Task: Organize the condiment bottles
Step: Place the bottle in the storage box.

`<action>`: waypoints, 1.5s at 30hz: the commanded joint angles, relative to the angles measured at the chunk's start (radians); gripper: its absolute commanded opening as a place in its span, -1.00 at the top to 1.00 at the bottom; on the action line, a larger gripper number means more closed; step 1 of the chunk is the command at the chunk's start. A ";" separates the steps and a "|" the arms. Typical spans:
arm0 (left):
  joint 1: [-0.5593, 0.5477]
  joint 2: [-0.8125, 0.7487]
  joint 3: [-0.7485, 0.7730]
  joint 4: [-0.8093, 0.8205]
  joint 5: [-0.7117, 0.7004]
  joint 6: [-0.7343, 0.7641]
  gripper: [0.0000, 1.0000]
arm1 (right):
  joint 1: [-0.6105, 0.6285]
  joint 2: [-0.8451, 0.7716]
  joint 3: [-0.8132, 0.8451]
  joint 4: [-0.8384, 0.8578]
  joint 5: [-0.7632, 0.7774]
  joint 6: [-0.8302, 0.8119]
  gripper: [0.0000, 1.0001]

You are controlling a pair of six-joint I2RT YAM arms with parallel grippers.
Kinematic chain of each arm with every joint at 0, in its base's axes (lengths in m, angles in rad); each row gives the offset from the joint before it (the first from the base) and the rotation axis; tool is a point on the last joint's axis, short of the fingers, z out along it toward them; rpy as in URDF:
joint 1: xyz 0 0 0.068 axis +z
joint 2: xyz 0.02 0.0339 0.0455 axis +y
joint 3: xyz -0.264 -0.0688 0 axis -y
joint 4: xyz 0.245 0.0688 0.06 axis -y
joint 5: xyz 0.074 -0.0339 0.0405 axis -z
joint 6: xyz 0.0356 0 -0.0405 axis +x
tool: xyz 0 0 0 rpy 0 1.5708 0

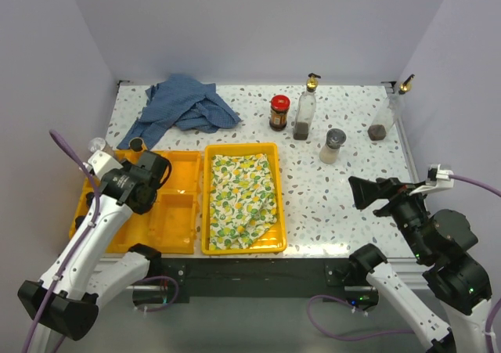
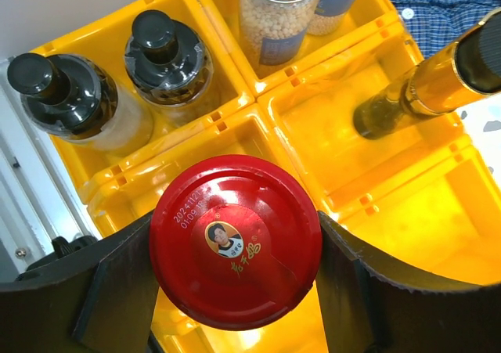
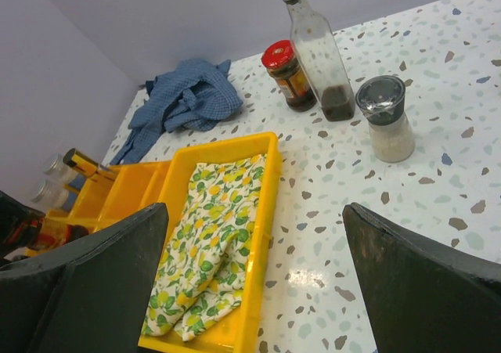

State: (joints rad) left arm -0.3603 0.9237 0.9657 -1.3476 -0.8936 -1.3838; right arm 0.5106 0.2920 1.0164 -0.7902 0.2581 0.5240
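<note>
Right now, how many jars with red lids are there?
2. One red-lidded jar is clamped in the left gripper over the compartment tray; the second jar stands far back beside a glass bottle. Others may be hidden.

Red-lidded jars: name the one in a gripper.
The jar gripped by the left gripper over the divided tray; the other red-lidded jar stands free on the table beside a glass bottle.
</note>
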 commanded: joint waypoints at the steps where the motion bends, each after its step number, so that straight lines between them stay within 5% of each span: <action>1: 0.004 0.003 0.001 0.031 -0.146 -0.015 1.00 | 0.002 -0.014 0.010 0.006 -0.013 -0.004 -0.97; 7: 0.003 0.055 -0.001 0.037 -0.194 -0.052 1.00 | 0.003 -0.014 0.019 0.005 -0.014 -0.001 -0.97; 18: 0.003 0.012 -0.171 0.415 -0.123 0.156 1.00 | 0.003 -0.019 0.004 0.003 -0.023 0.004 -0.97; 22: 0.003 0.009 -0.222 0.487 -0.110 0.177 0.63 | 0.002 -0.030 -0.002 0.000 -0.019 0.013 -0.97; 26: 0.003 0.033 -0.236 0.493 -0.110 0.177 -0.05 | 0.003 -0.028 -0.007 0.003 -0.019 0.010 -0.97; 38: 0.003 -0.044 -0.234 0.498 -0.067 0.215 -0.99 | 0.003 -0.037 0.002 -0.010 -0.026 0.011 -0.97; 45: 0.003 -0.105 -0.079 0.455 -0.016 0.289 -1.00 | 0.003 -0.037 0.048 -0.038 -0.020 -0.007 -0.97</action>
State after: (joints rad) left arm -0.3603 0.8513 0.7551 -0.9230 -0.9001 -1.1362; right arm 0.5102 0.2611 1.0138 -0.8116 0.2436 0.5339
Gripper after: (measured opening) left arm 0.997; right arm 0.986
